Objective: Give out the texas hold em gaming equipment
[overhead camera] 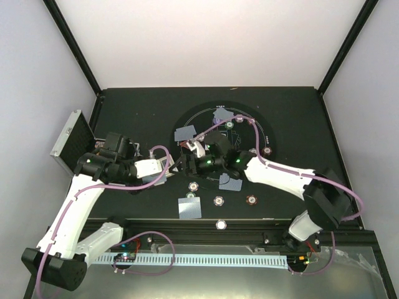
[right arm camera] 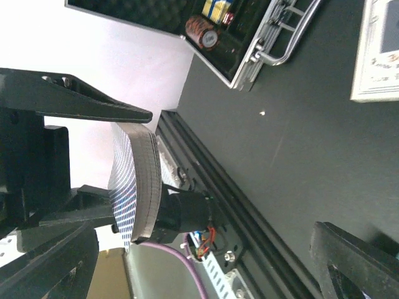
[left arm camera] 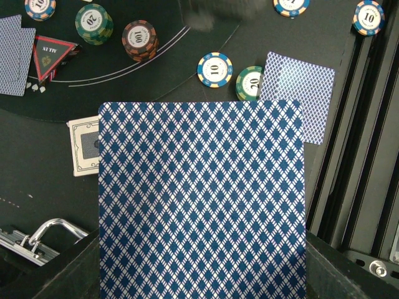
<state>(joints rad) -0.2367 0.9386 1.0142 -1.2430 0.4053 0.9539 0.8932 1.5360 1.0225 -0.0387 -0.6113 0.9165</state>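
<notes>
**Card hand-off, above the table's near-left part.** The left gripper (overhead camera: 163,167) is clenched across the deck of playing cards (left arm camera: 202,199), which bows under the squeeze. The right gripper (overhead camera: 186,165) faces the deck's edge, jaws released and empty. A dealt card (left arm camera: 296,93) and a poker chip (left arm camera: 214,69) lie just outside the round layout, toward the near edge. The red triangle marker (left arm camera: 53,53) sits inside its arc. You appear to be drawing one card. Set a finger on the top card only, close lightly and slide it off along the deck. A deeper bite would likely lift several cards.
</notes>
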